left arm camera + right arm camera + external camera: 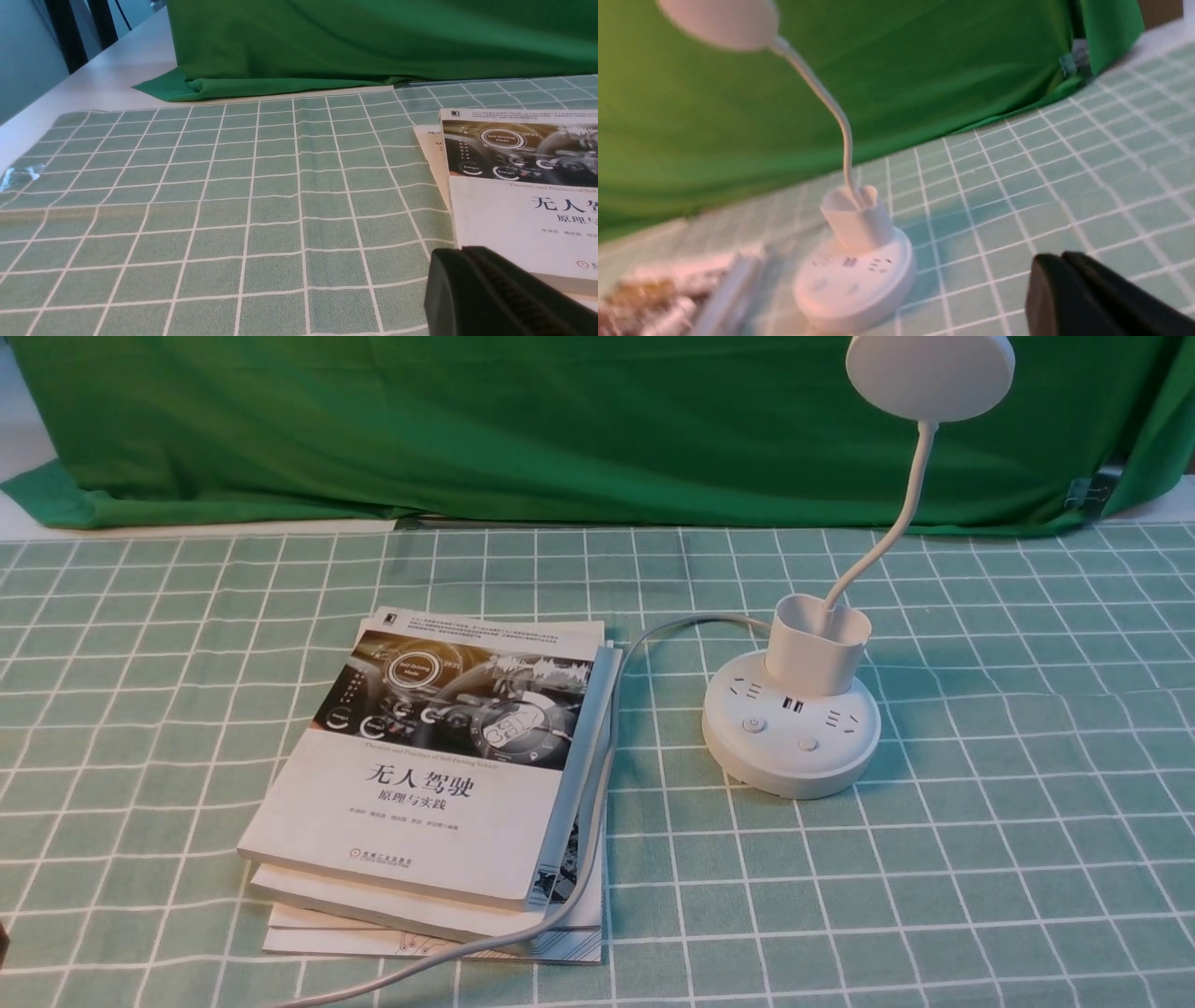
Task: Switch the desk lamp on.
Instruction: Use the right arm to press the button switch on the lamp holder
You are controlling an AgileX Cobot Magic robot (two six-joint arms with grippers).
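Front view: one desk lamp, two buttons, 2 o'clock of three books.
Left gripper: closed.
Right gripper: closed.

- White desk lamp stands upright on the checked cloth, right of centre.
- Round head high on a curved neck, apparently unlit.
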